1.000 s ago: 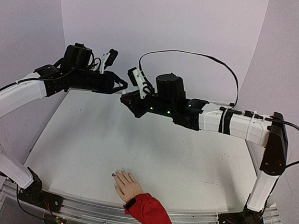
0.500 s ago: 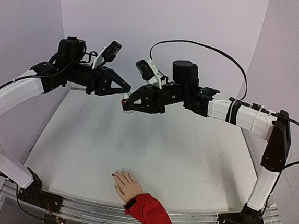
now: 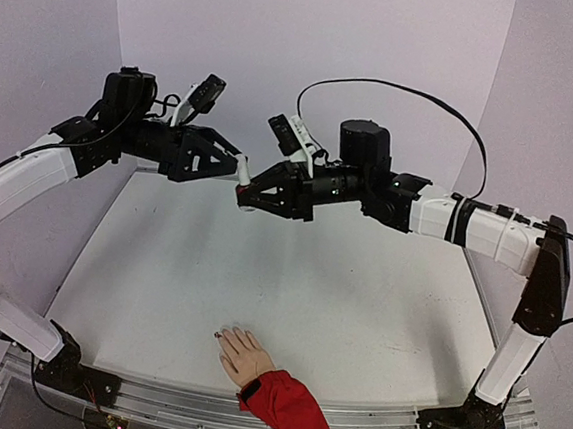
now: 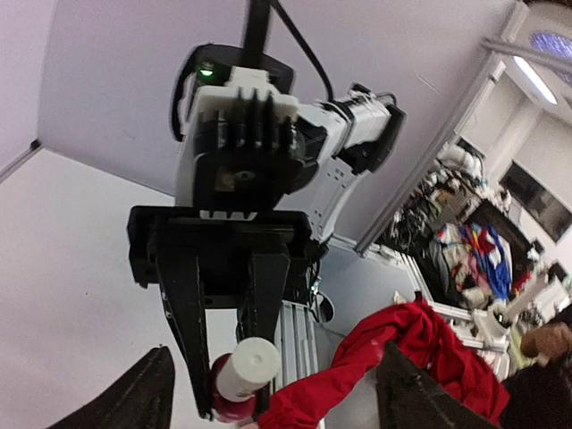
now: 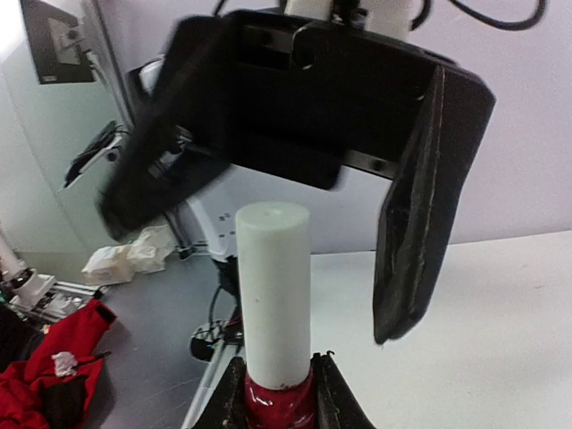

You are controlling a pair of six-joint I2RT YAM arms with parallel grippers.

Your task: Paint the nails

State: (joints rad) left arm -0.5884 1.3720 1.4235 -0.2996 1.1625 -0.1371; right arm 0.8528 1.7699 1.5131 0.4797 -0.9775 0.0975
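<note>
Two robot arms reach in from either side and meet in mid-air above the far middle of a white table [image 3: 358,311]. The right gripper [image 3: 247,198] is clamped on the dark red body of a small polish bottle [image 5: 279,399], holding it with its tall white cap [image 5: 273,286] pointing toward the other arm. The left gripper [image 3: 236,166] is spread wide, one of its fingers [image 5: 416,223] on each side of the cap with clear space between them and it, so it grips nothing. Well apart from both, near the front edge of the table, a small beige mannequin hand [image 3: 246,354] in a red sleeve [image 3: 285,407] lies palm down, fingers pointing away from the arms' bases. The nails [image 3: 222,336] sit at its fingertips; they are too small from overhead to tell which carry colour, though one looks dark red. The hand is probably light and rigid, with nothing visible pinning it, so it could slide under a firm push; the nails likely want only a soft stroke of the brush. The bottle looks light, hard and smooth, likely slippery and breakable. It seems best held low on the red body, as it is now, while the cap is taken squarely across its straight white sides, where flat pads get the most contact for twisting it.
</note>
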